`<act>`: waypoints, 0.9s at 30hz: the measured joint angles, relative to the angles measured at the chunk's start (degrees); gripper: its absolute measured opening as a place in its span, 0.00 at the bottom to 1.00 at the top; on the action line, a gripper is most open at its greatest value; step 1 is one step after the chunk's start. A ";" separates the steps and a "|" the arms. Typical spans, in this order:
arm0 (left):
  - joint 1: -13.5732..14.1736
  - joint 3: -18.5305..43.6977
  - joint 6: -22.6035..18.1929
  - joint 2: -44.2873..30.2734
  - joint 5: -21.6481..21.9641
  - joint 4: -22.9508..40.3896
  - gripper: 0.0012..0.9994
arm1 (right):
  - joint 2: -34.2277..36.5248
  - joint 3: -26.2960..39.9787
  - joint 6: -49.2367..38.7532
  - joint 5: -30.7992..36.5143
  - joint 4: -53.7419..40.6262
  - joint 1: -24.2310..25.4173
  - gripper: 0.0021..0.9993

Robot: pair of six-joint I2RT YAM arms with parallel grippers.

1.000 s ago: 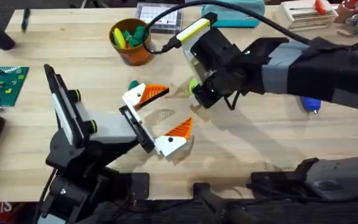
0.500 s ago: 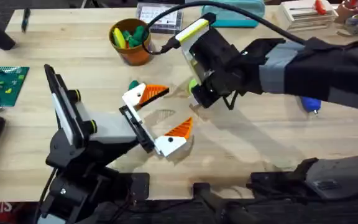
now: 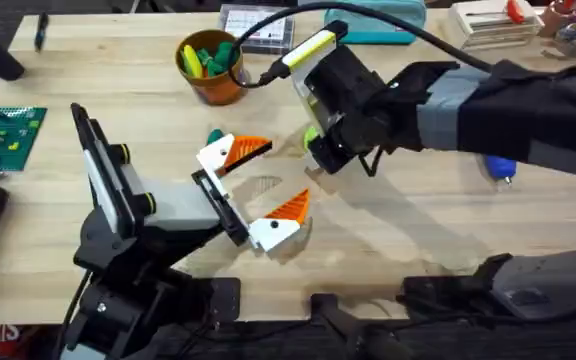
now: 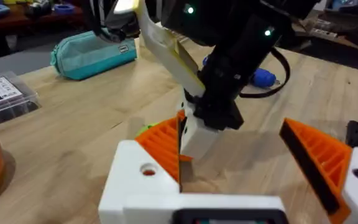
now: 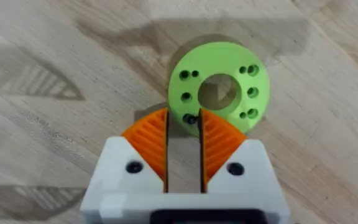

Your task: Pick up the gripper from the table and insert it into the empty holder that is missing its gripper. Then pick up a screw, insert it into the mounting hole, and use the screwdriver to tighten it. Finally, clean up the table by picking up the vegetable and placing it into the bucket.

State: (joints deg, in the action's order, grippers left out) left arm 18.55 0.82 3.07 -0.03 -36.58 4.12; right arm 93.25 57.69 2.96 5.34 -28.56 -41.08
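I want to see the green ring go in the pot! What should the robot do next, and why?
Probably close on the rim: the right gripper looks part open at the edge of the vegetable, which seems to lie on the table. The bucket stands away across it.

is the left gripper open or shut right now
Open. The left gripper holds its two orange pads spread wide apart over the table, with nothing between them.

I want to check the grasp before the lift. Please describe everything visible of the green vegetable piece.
The vegetable is a flat lime-green ring, plastic-looking, with a round centre hole and small dark holes near its edge. It lies flat on the table. The right pincer has its orange ribbed pads part open at the ring's near edge, not yet pinching its rim. In the overhead view, a green sliver shows under that arm.
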 joint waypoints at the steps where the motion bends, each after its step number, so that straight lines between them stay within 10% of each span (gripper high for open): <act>1: 0.00 0.00 0.00 0.00 0.00 0.00 0.99 | 0.00 0.00 0.00 0.00 0.00 0.00 0.26; 8: 0.00 0.00 0.02 -0.02 0.00 0.00 0.99 | 0.00 0.00 0.00 0.00 -0.02 0.00 0.26; 14: 0.00 0.00 0.00 -0.02 -0.02 0.00 0.99 | -0.02 0.04 -0.25 0.84 0.08 0.04 0.01; 27: 0.00 0.00 0.01 0.00 0.00 0.00 0.99 | 0.00 0.48 -0.22 0.85 -0.66 0.04 0.01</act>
State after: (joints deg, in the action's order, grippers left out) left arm 18.55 0.82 3.08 -0.03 -36.58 4.12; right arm 93.25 58.17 2.74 6.19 -29.22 -41.04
